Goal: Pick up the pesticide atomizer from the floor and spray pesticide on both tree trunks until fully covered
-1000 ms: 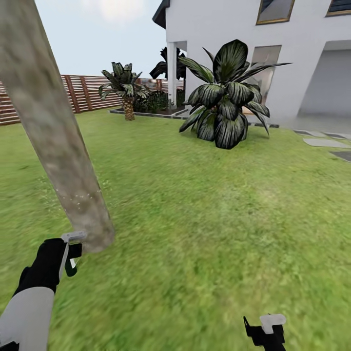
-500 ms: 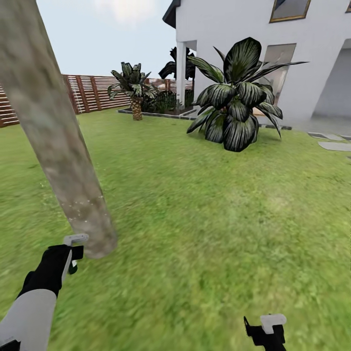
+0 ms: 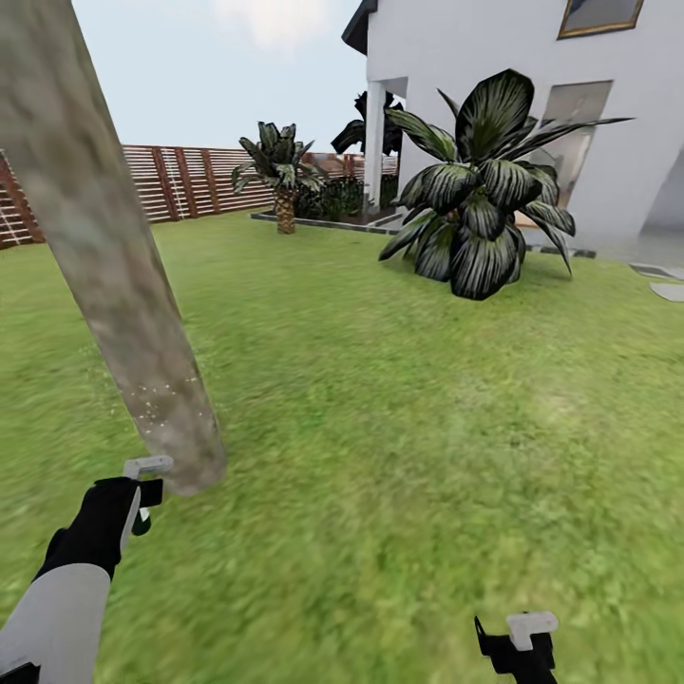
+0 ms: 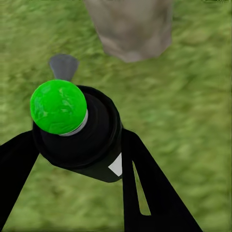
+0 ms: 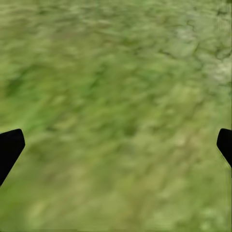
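Both left gripper (image 4: 82,159) fingers clamp the pesticide atomizer (image 4: 79,130); right gripper (image 5: 116,145) spread wide, fingertips cropped.

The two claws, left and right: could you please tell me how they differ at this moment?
The left claw is shut on the pesticide atomizer, whose top shows bright green; the right claw is open and holds nothing. The left claw sits near the tree trunk; the right claw hangs over the grass. Both have black fingers.
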Controlling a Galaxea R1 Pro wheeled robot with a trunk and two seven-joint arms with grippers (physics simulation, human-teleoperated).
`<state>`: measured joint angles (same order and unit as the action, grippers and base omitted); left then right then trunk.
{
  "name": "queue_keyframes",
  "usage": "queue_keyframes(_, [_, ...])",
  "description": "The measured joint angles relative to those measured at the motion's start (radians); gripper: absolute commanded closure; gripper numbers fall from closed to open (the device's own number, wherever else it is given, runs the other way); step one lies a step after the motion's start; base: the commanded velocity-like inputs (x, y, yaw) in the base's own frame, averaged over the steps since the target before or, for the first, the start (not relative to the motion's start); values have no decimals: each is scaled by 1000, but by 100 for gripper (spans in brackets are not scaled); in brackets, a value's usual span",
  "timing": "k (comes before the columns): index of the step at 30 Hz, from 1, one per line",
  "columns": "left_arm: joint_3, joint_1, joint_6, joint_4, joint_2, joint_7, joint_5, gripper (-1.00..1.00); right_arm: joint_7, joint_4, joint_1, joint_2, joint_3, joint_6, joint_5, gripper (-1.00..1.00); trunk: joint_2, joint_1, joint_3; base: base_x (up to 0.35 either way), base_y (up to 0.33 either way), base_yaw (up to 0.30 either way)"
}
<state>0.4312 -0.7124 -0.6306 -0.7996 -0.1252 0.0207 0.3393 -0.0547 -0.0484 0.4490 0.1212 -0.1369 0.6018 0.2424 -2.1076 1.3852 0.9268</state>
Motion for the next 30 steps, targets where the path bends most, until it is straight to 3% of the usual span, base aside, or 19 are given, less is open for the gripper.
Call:
queue_keyframes(13, [1,0,2,-1,1,0,0,100,1,0,0,0,0,0,0,-100,0,0,0,192,-234,18])
queue_keyframes(25, [1,0,1,-2,0,0,0,100,1,0,0,0,0,0,1,-100,0,0,0,192,-234,254])
queue_keyframes(30, [0,0,2,-1,1,0,0,100,1,0,0,0,0,-1,1,-100,0,0,0,167,-240,49])
